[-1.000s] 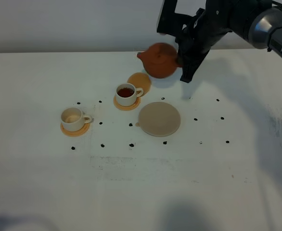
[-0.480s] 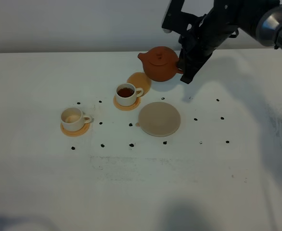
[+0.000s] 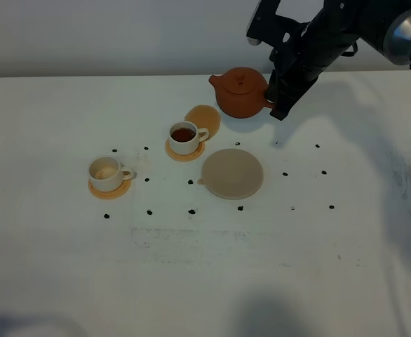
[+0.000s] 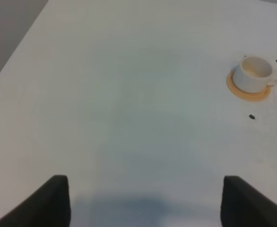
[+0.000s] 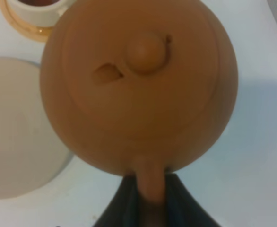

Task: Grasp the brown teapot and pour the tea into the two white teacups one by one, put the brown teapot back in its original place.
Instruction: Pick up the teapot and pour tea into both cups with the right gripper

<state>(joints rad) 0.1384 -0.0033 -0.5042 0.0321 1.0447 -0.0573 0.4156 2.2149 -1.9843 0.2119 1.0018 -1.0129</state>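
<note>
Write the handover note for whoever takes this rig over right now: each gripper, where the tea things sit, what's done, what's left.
Right gripper: shut on the loop handle of the squat reddish-brown clay teapot, held roughly upright near the far edge of the white table.
Left gripper: open, holding nothing.
Done: the white teacup nearer the middle holds dark tea and sits on its orange coaster.
Left: the far-left white teacup looks pale inside, apparently unfilled. Pour there, then set the teapot on the bare round beige trivet.
</note>
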